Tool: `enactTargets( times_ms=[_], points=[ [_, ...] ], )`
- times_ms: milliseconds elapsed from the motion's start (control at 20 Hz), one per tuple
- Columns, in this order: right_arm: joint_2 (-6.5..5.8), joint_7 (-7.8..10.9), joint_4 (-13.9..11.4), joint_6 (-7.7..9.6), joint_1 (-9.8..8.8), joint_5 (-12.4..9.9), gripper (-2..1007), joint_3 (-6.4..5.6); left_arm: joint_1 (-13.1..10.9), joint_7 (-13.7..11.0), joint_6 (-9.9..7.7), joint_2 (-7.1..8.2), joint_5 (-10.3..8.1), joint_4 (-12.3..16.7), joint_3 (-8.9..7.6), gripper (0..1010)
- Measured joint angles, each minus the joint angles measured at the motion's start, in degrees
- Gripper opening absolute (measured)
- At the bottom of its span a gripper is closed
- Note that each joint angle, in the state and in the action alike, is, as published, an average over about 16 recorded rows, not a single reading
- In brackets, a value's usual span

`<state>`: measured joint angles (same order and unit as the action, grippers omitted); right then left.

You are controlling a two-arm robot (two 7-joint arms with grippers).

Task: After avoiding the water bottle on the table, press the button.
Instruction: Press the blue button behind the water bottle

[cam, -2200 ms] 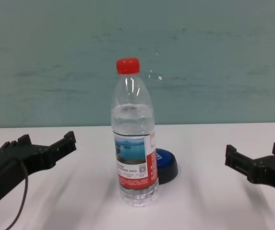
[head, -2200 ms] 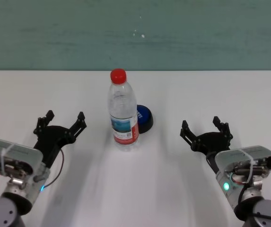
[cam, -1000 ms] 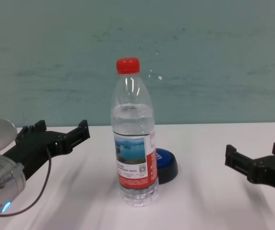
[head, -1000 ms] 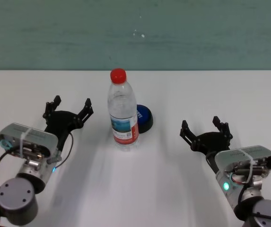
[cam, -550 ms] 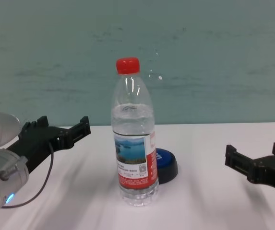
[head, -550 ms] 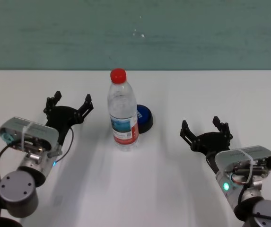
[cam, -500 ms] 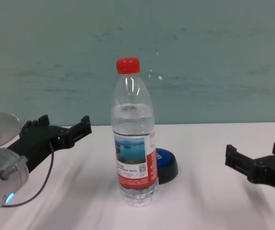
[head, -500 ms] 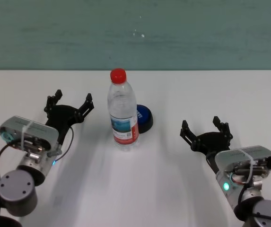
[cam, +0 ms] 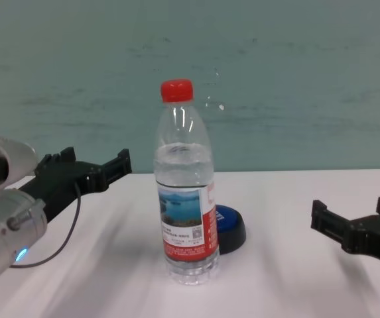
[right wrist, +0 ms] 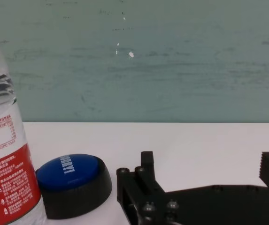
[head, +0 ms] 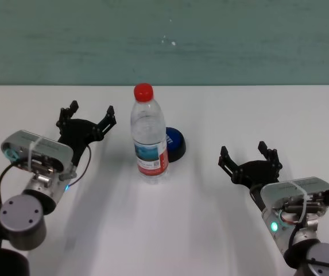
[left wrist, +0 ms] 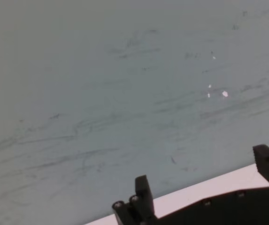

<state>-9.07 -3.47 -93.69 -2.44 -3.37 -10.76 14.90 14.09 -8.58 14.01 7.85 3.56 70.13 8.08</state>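
Observation:
The water bottle (head: pixel 149 132) stands upright mid-table, clear with a red cap and red-and-white label; it also shows in the chest view (cam: pixel 184 192) and the right wrist view (right wrist: pixel 5 154). The blue button (head: pixel 175 143) on a black base sits right behind it, to its right (cam: pixel 230 224) (right wrist: pixel 73 185). My left gripper (head: pixel 89 115) is open and empty, raised to the left of the bottle, level with its upper part (cam: pixel 93 165) (left wrist: pixel 204 187). My right gripper (head: pixel 250 154) is open and empty, raised over the white table (head: pixel 170 230) to the right (cam: pixel 355 218) (right wrist: pixel 209 171).
A teal wall (head: pixel 164 40) rises behind the table's far edge. The left wrist view looks mostly at this wall, with a strip of tabletop (left wrist: pixel 195 191) below.
My left gripper has moved forward, from the near left of the table to beside the bottle's upper part. The right arm, bottle and button have not moved.

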Motion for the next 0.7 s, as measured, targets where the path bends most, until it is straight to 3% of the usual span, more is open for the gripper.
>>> enactTargets(
  times_ms=[700],
  points=[
    [0.0,0.0,0.0,0.0,0.0,0.0,1004,0.0,1.92,0.12,-0.2,-0.61,0.31,-1.73,1.33,1010]
  ],
)
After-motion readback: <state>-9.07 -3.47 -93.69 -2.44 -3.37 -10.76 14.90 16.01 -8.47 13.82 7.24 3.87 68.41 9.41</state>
